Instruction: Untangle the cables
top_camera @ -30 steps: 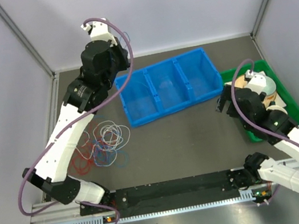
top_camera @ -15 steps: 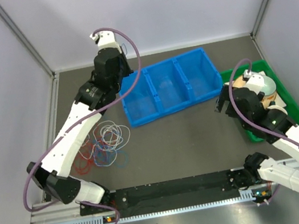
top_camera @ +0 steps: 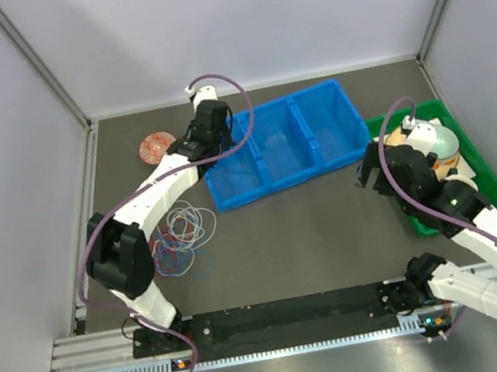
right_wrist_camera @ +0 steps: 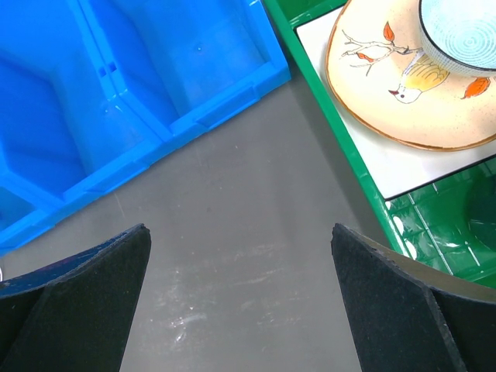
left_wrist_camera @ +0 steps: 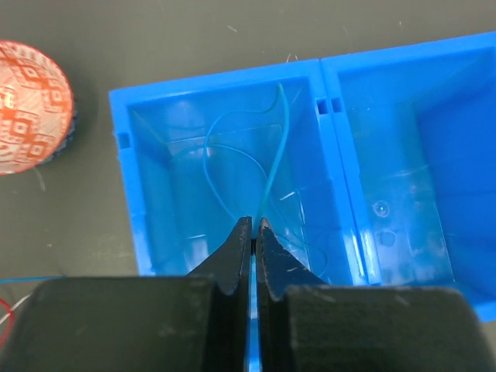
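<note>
Dangling into the left compartment of the bin, a blue cable is pinched by the closed left tool and judged freed; other cables are left tangled on the worktop off the bin's near-left corner, with the right tool gaping empty.

The top external camera sits high behind the arm bases and looks steeply down from afar over the whole worktop. The left wrist camera looks straight down past its own jaws, close above the left compartment of the blue bin. The right wrist camera, tilted down and near the worktop, looks between its jaws at the bin's right end and the green tray. All three views share the bin. The overhead and right wrist views share the tray.
</note>
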`<state>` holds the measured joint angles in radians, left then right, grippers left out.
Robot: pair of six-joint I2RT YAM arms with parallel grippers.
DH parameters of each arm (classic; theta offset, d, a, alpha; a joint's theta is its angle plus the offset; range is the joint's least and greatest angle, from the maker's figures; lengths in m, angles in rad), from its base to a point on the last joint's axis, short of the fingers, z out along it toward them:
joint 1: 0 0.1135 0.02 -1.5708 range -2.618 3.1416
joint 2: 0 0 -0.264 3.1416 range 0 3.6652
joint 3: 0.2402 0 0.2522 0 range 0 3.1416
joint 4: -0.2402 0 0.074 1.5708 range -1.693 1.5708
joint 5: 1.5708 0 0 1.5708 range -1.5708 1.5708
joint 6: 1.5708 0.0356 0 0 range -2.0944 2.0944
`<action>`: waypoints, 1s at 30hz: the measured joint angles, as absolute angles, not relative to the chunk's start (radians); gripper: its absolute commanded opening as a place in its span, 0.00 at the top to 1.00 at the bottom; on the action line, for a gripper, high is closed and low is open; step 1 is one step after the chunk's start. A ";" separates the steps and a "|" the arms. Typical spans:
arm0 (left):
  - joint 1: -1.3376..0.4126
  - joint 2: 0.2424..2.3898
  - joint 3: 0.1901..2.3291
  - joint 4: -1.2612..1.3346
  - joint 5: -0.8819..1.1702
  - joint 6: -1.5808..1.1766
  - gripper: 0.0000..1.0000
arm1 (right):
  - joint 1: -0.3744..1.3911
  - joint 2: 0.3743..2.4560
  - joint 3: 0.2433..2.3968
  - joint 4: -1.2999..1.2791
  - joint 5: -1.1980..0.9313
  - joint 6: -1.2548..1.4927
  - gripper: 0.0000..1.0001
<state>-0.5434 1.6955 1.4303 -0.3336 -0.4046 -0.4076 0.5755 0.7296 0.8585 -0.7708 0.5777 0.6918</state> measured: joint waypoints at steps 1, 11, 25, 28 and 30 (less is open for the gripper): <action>-0.543 1.700 1.430 -0.327 -0.403 -0.414 0.73 | 0.575 0.730 0.859 -0.771 0.577 0.692 0.01; -0.528 1.705 1.438 -0.340 -0.330 -0.443 0.08 | 0.575 0.730 0.859 -0.771 0.574 0.690 0.01; -0.534 1.192 1.206 -0.593 -0.400 -0.511 0.11 | 0.575 0.778 0.857 -0.722 0.529 0.690 0.01; -0.538 1.169 1.130 -0.742 -0.476 -0.609 0.12 | 0.575 0.815 0.857 -0.695 0.506 0.683 0.01; -0.538 1.169 1.085 -0.838 -0.530 -0.688 0.16 | 0.575 0.838 0.857 -0.682 0.493 0.682 0.01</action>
